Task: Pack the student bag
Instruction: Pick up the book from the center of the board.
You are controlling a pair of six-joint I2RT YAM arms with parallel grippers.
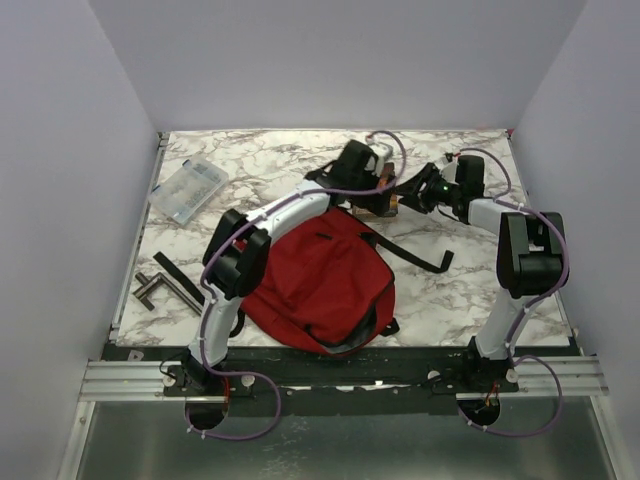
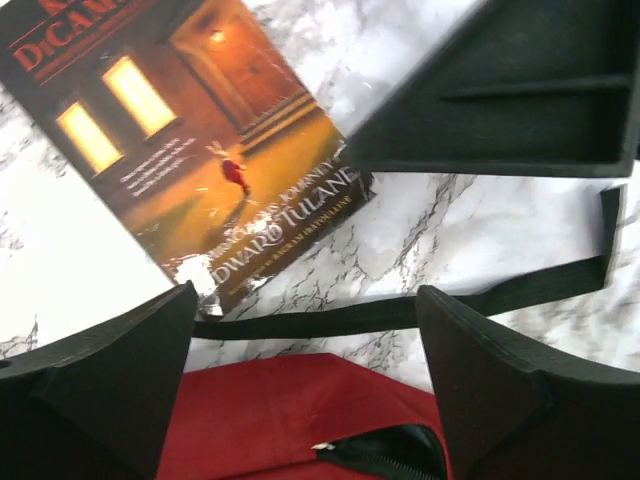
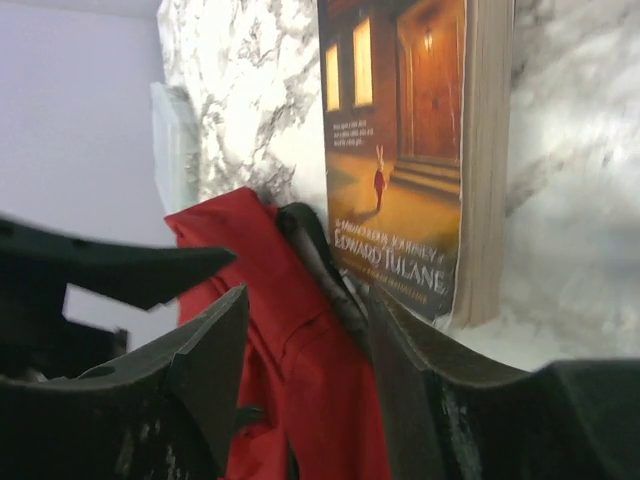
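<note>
The student bag point(image 1: 320, 275) is a dark red backpack lying flat mid-table, with its black strap point(image 1: 415, 255) trailing to the right. A paperback book point(image 2: 200, 140) with an orange-lit cover lies on the marble just beyond the bag's top edge. Both grippers meet there. My left gripper point(image 2: 305, 300) hangs open over the bag's top edge point(image 2: 280, 410) and a black strap point(image 2: 400, 310), holding nothing. My right gripper point(image 3: 308, 300) has its jaws apart, with red fabric point(image 3: 290, 330) and a black strap point(image 3: 320, 260) lying between them and the book point(image 3: 410, 150) just past them.
A clear plastic case point(image 1: 188, 190) sits at the back left. A grey-brown branched piece and a black strap lie near the left edge. The right gripper's finger point(image 2: 520, 90) crosses the left wrist view close above the book. Grey walls enclose the table on three sides.
</note>
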